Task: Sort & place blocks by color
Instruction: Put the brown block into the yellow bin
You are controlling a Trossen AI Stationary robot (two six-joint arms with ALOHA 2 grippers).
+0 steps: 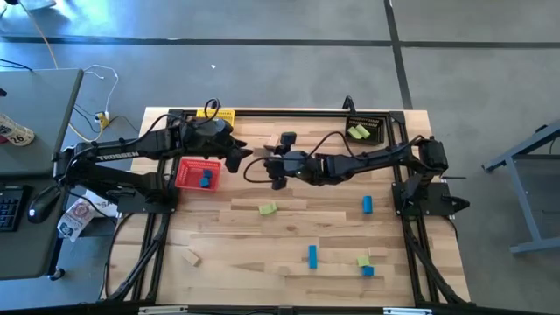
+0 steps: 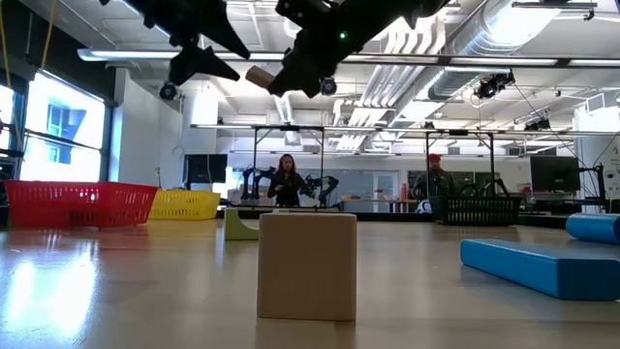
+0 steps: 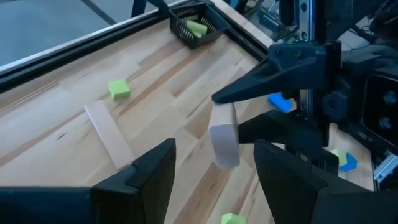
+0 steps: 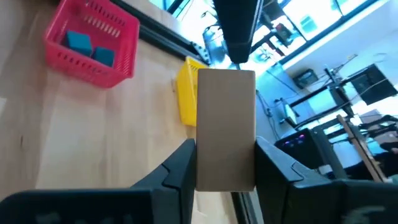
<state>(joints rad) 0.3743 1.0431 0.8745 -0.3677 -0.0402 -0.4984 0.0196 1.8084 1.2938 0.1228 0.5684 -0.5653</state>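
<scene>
A short tan block (image 3: 224, 140) is held in the air over the middle of the table by my right gripper (image 4: 225, 163), which is shut on it. My left gripper (image 3: 214, 152) is open and faces that block from the table's left, a little short of it, touching nothing. In the high view the two grippers meet beside the red basket (image 1: 199, 173), which holds blue blocks. The black basket (image 1: 367, 129) holds green blocks. The yellow basket (image 1: 219, 115) stands at the far edge. Loose green (image 1: 268, 208), blue (image 1: 367, 204) and tan (image 1: 192, 257) blocks lie on the table. My right gripper pinches the tan block between its two fingers, one on each of two opposite side faces (image 4: 225, 149). The fingers come about level from the table's right. The block is lifted clear of the table, and its free end (image 2: 258, 76) sticks out toward my left gripper.
More blocks lie toward the near edge: a blue bar (image 1: 312, 255) and a small green, blue and tan cluster (image 1: 367, 262). A tan cube (image 2: 307, 264) stands close to the low camera. People stand in the room beyond the table. A desk stands left of the table.
</scene>
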